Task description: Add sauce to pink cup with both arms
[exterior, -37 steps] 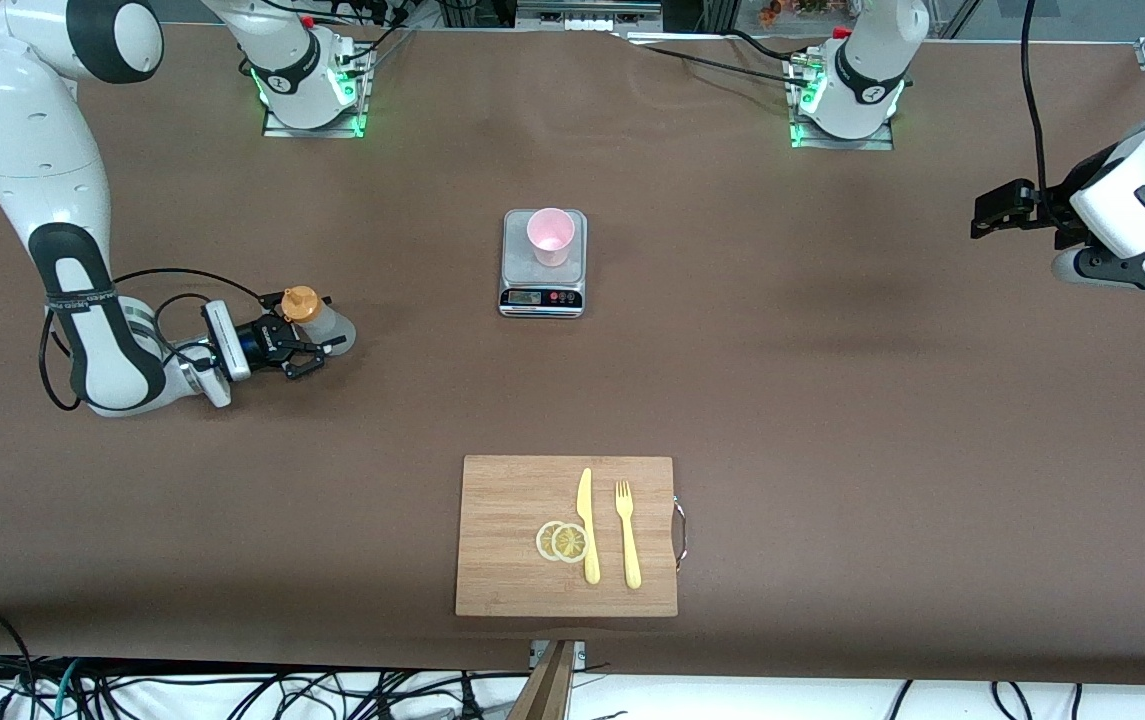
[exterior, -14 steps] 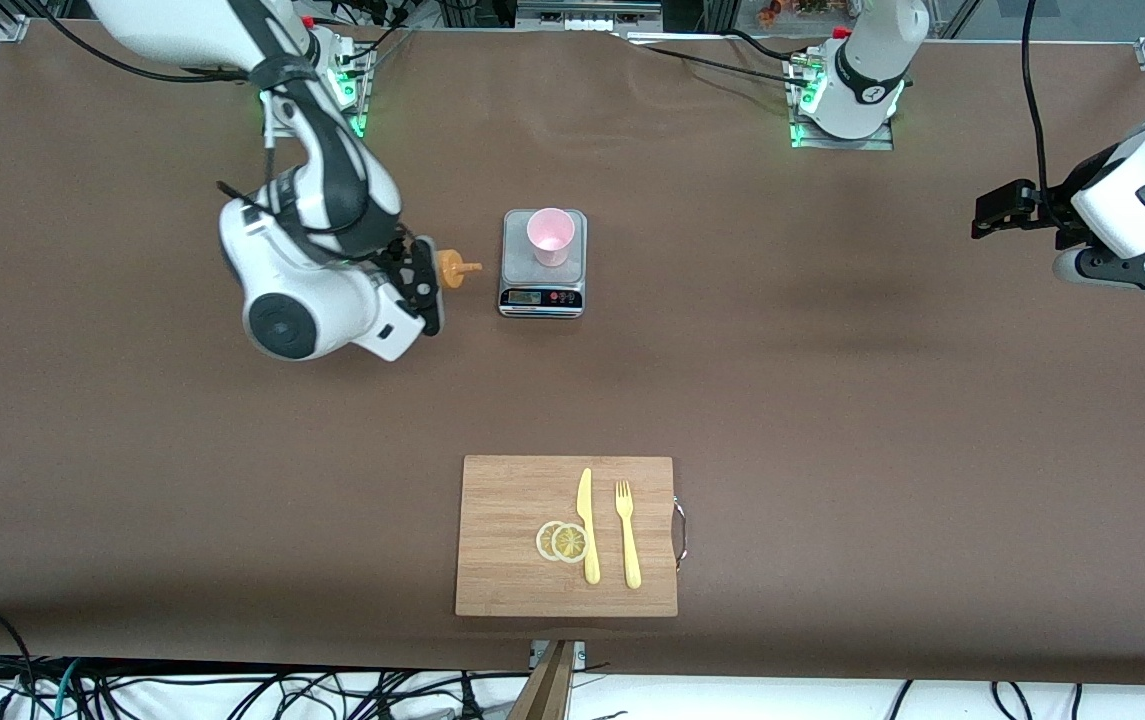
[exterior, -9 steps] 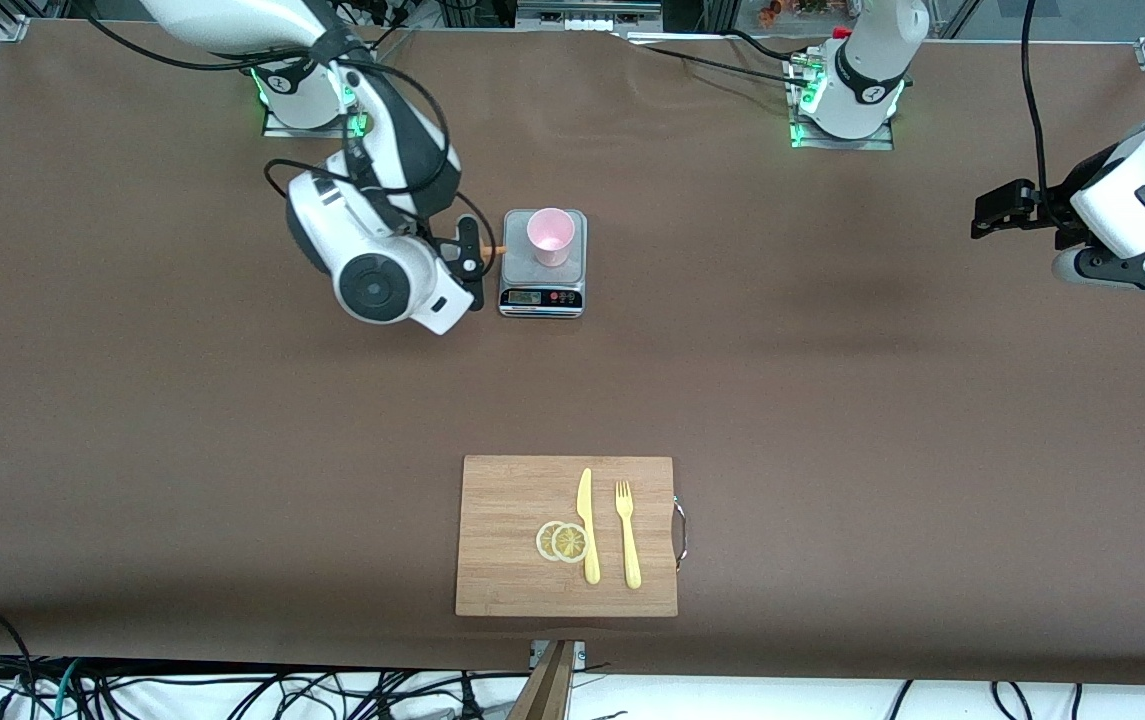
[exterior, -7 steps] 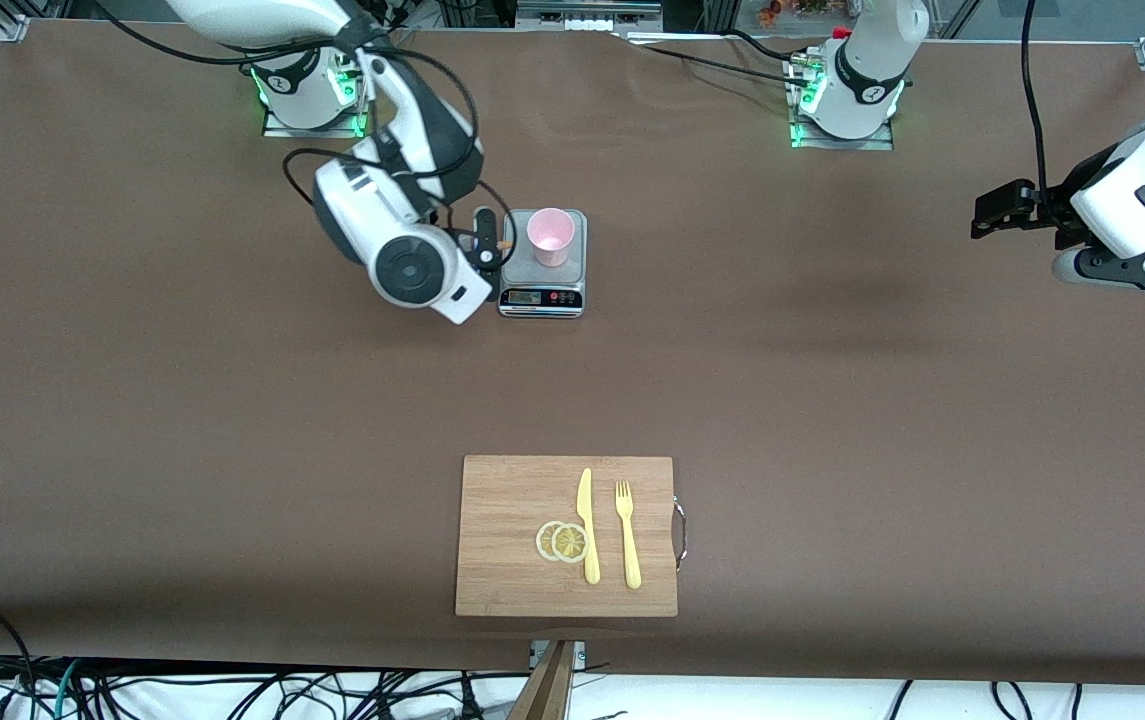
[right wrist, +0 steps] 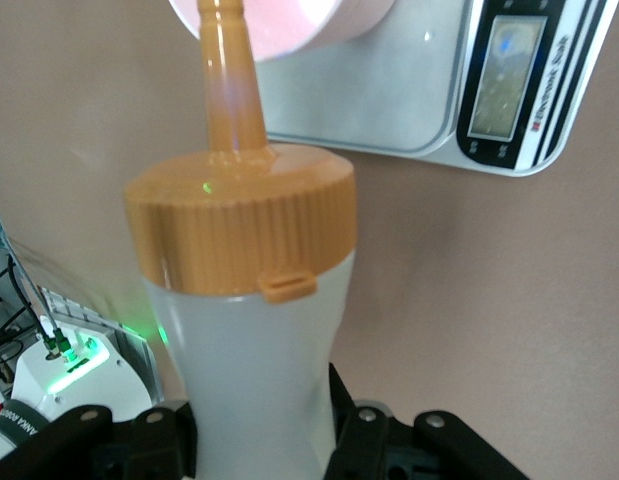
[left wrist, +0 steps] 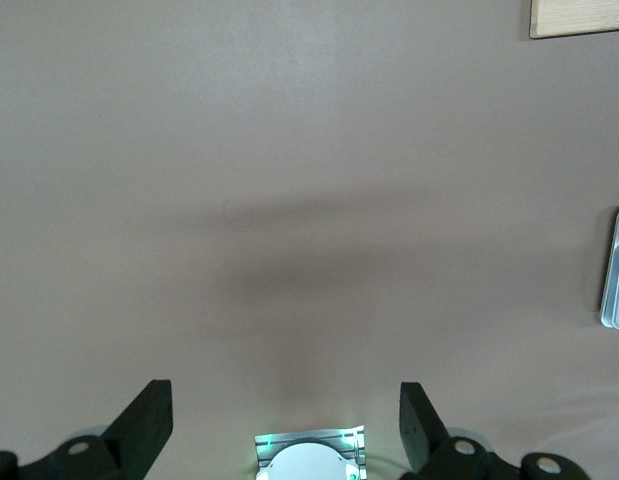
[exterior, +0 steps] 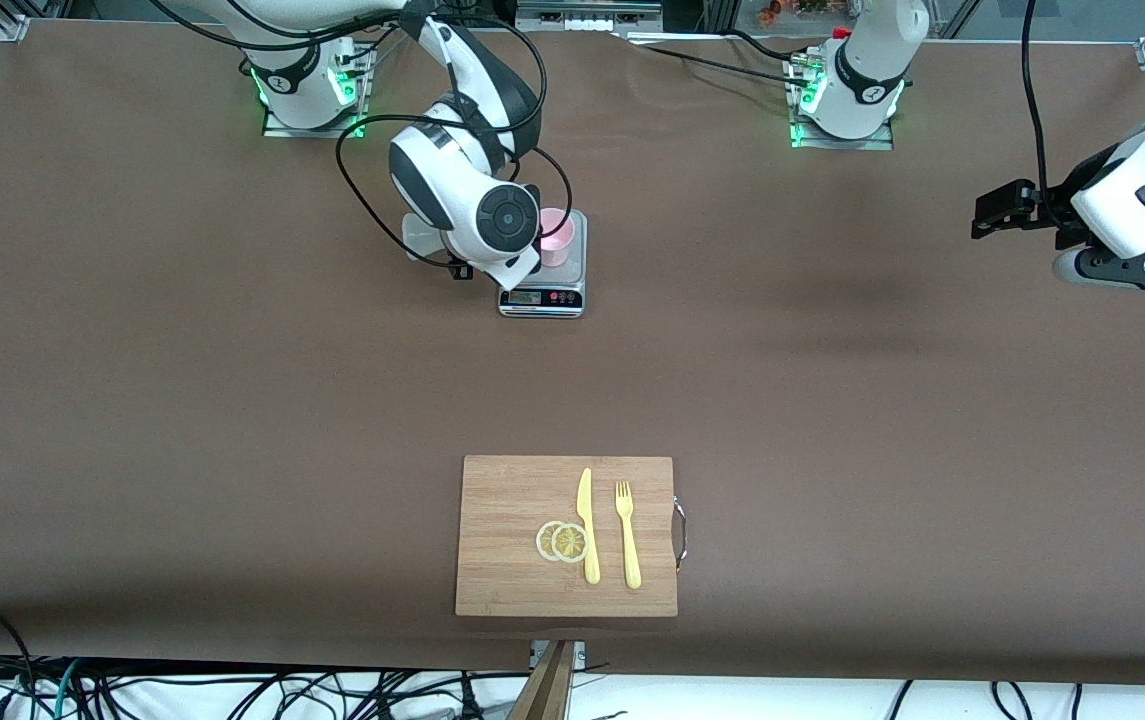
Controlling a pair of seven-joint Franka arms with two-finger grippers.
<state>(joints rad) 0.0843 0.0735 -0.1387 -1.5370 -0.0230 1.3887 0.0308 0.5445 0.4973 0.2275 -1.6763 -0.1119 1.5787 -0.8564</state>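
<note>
The right gripper (right wrist: 264, 440) holds the sauce bottle (right wrist: 244, 310) tight. The bottle is tipped, and its long orange tip points straight at the pink cup (exterior: 558, 236) — the tip just reaches the rim. The cup sits on the scale (exterior: 560, 296). The left gripper (left wrist: 286, 425) waits wide open, well away from the cup.

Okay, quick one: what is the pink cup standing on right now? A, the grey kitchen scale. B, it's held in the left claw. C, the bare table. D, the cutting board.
A: the cup stands on the scale, with the bottle in the right claw aimed nozzle-first at its mouth.
</note>
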